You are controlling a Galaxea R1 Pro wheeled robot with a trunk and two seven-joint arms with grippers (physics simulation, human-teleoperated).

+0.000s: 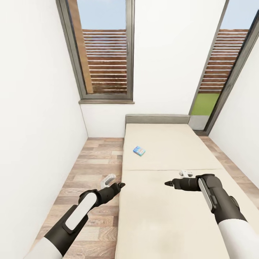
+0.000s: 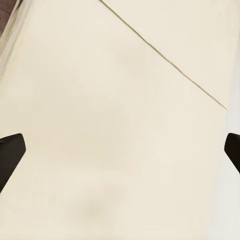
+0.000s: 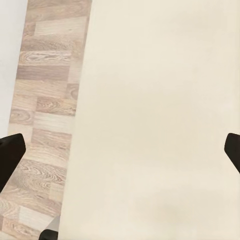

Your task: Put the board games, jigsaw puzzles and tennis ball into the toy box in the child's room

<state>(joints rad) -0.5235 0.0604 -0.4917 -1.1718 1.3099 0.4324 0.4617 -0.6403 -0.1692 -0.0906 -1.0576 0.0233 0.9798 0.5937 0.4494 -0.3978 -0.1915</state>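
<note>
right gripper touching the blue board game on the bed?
Apart. The head view shows the blue board game on the bed's far mattress section, with bare mattress between it and the right gripper.

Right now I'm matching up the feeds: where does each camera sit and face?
Head view: on the robot's head, looking down the bed toward the blue board game; both arms show.
Left wrist view: by the left pincer, facing mattress; fingertips show.
Right wrist view: by the right pincer, facing mattress and floor.
All share the bed.
</note>
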